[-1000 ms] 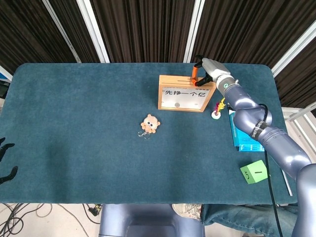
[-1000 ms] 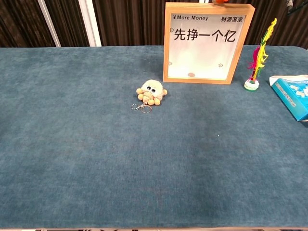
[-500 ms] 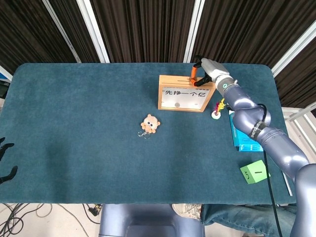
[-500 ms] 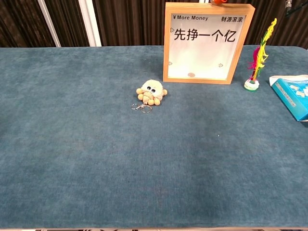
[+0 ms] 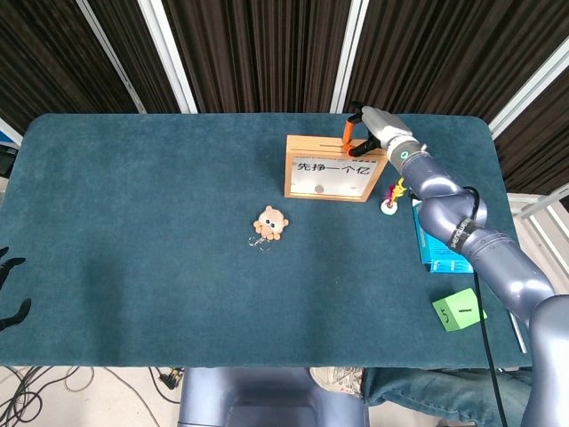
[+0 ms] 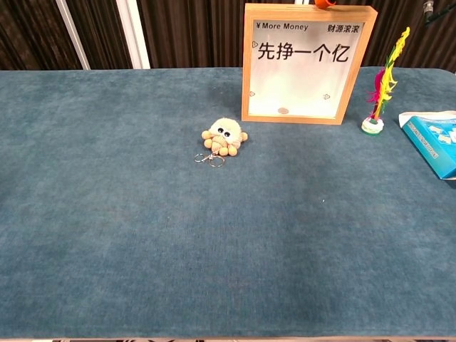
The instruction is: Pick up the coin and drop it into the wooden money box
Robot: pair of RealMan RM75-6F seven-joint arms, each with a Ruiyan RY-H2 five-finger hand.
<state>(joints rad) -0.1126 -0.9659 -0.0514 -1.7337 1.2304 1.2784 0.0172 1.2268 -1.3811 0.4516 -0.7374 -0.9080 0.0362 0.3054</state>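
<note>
The wooden money box (image 5: 332, 167) stands upright at the back of the table, also in the chest view as the money box (image 6: 306, 63). A small round coin (image 6: 283, 110) lies inside it at the bottom, behind the white window, seen from the head as the coin (image 5: 317, 189). My right hand (image 5: 369, 129) hovers at the box's top right edge, its orange fingertips (image 5: 347, 135) curved over the top. No coin shows between them. Only an orange tip (image 6: 324, 3) reaches the chest view. My left hand (image 5: 11, 286) hangs off the table's left edge, fingers apart, holding nothing.
A plush keychain toy (image 5: 270, 222) lies in front of the box. A small feather ornament (image 5: 392, 197) stands right of the box, close under my right forearm. A blue carton (image 5: 436, 245) and a green cube (image 5: 457, 310) sit along the right side.
My right hand has shifted slightly left over the box top and its fingertips have drawn a little closer. The coin inside the box and everything else stay put.
</note>
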